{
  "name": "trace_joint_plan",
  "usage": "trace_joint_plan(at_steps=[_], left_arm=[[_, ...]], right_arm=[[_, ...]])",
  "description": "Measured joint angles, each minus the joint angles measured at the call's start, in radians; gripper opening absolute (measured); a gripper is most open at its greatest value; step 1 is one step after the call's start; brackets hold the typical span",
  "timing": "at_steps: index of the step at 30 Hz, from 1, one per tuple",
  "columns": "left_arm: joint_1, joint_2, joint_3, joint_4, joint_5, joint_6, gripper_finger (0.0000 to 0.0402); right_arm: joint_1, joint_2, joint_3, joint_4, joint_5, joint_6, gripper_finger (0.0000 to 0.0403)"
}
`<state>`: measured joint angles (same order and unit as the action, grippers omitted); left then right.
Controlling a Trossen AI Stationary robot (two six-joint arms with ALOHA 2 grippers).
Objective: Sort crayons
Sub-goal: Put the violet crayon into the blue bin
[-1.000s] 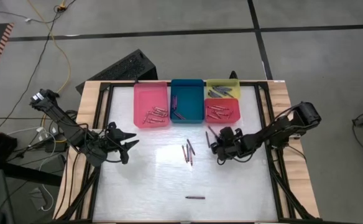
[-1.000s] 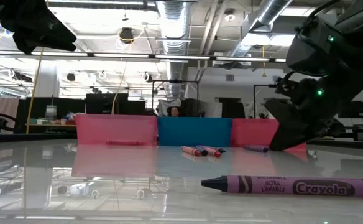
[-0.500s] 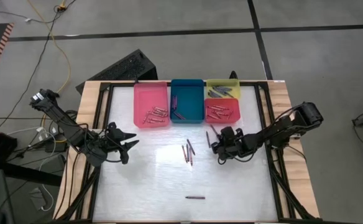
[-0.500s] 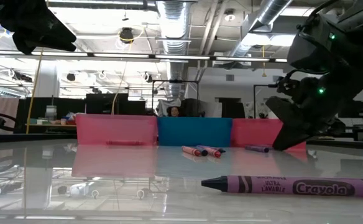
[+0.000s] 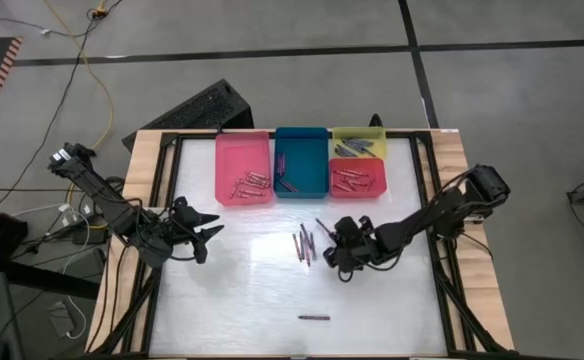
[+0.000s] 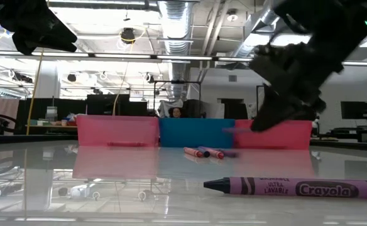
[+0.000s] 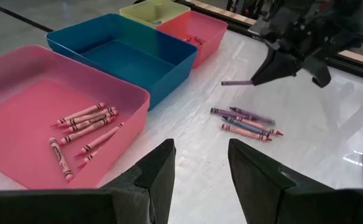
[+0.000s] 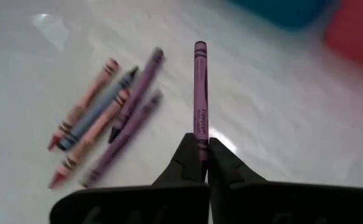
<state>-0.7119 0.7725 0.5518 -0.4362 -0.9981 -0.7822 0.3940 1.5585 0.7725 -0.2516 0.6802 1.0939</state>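
Note:
My right gripper (image 5: pixel 336 240) hangs over the middle of the table, shut on a purple crayon (image 8: pixel 200 93) that is held above the tabletop. Just left of it, several crayons (image 5: pixel 303 245) in purple, blue and red lie flat in a loose bunch; the right wrist view also shows this bunch (image 8: pixel 107 124). One purple crayon (image 5: pixel 313 318) lies alone near the front edge. More crayons lie in the pink tray (image 5: pixel 244 160), teal tray (image 5: pixel 301 160), yellow tray (image 5: pixel 358 140) and red tray (image 5: pixel 357 178). My left gripper (image 7: pixel 200 174) waits open at the table's left. My right gripper pinches one end of the purple crayon (image 8: pixel 201 142) between its two fingertips. The fingers come slanting down from the table's right and lie along the crayon. The rest of the crayon (image 7: pixel 236 82) sticks out ahead of the fingers, about level and clear of the table.
The pink, teal and red trays stand in a row along the far edge, with the yellow tray behind the red one. The white tabletop (image 5: pixel 232 300) lies bare to the left of the bunch. Black frame rails (image 5: pixel 442 290) run along both sides.
My right gripper has risen and gone toward the table's left and slightly nearer. It has taken the purple crayon with it. That crayon lay on the table in front of the red tray a second ago and is now lifted clear.

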Motion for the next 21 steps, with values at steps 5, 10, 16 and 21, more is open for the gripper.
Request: trace_joint_plan(at_steps=[5, 10, 16, 21], left_arm=[[0.0, 0.0, 0.0, 0.0, 0.0, 0.0, 0.0139], [0.0, 0.0, 0.0, 0.0, -0.001, 0.0, 0.0139], [0.0, 0.0, 0.0, -0.006, -0.001, 0.0, 0.0139], [0.0, 0.0, 0.0, -0.023, -0.002, -0.011, 0.0139]], right_arm=[[-0.021, 0.0, 0.105, -0.029, 0.055, -0.144, 0.0004], [-0.107, 0.0, 0.171, -0.03, 0.132, -0.287, 0.0004], [-0.265, 0.001, 0.191, 0.091, 0.123, -0.468, 0.0004], [-0.405, 0.001, 0.192, 0.19, 0.035, -0.576, 0.0004]])
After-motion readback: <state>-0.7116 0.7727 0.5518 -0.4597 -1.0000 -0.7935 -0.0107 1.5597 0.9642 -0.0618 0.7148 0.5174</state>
